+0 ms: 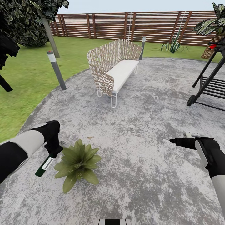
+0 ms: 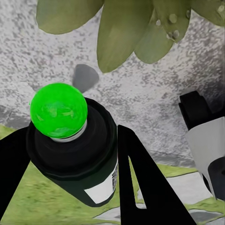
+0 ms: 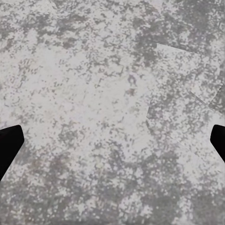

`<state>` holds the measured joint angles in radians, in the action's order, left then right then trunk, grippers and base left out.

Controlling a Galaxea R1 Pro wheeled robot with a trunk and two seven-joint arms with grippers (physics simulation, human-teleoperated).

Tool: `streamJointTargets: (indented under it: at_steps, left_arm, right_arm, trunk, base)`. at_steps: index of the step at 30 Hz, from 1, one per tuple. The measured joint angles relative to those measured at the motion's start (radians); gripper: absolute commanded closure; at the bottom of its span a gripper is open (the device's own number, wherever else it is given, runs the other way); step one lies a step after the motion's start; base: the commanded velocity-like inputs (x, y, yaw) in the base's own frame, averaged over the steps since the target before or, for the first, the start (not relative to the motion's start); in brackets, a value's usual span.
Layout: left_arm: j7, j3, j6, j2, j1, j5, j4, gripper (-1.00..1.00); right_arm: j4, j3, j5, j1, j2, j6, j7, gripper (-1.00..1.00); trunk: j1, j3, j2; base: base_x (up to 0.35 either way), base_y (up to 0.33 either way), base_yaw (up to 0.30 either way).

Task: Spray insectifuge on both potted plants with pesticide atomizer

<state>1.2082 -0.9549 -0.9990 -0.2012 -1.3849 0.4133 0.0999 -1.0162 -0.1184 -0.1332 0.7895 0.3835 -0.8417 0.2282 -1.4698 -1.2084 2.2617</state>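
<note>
Pesticide atomizer [image 1: 44, 165] in left tool [image 1: 51, 153], green-tipped at wrist, beside potted plant [image 1: 78, 162]

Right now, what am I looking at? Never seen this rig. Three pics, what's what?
A simulated two-armed wheeled robot in a garden. The big picture comes from its head camera, looking down over both arms; the other two come from cameras by each wrist.

The left gripper is shut on the pesticide atomizer, a dark bottle with a white label; the left wrist view shows its green top. Beside it on the paved patio sits a potted plant. The right gripper is empty, jaws open above the paving. Behind: a bench and fence.
</note>
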Motion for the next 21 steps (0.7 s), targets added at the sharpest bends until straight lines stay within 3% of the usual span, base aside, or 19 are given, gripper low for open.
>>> streamJointTargets:
  at_steps: [9,21]
  left_arm:
    - [0.001,0.003,0.001,-0.001,0.066,-0.001,0.000,1.00]
    - [0.001,0.003,0.001,-0.001,0.074,0.000,0.000,1.00]
  right_arm:
    - [0.000,0.000,0.000,0.000,0.000,0.000,0.000,-1.00]
    - [0.000,0.000,0.000,0.000,-0.001,0.000,0.000,-1.00]
  trunk:
    - [0.000,0.000,0.000]
    - [0.000,0.000,0.000]
  base:
    - [-0.001,0.000,0.000]
    - [-0.069,-0.032,0.000]
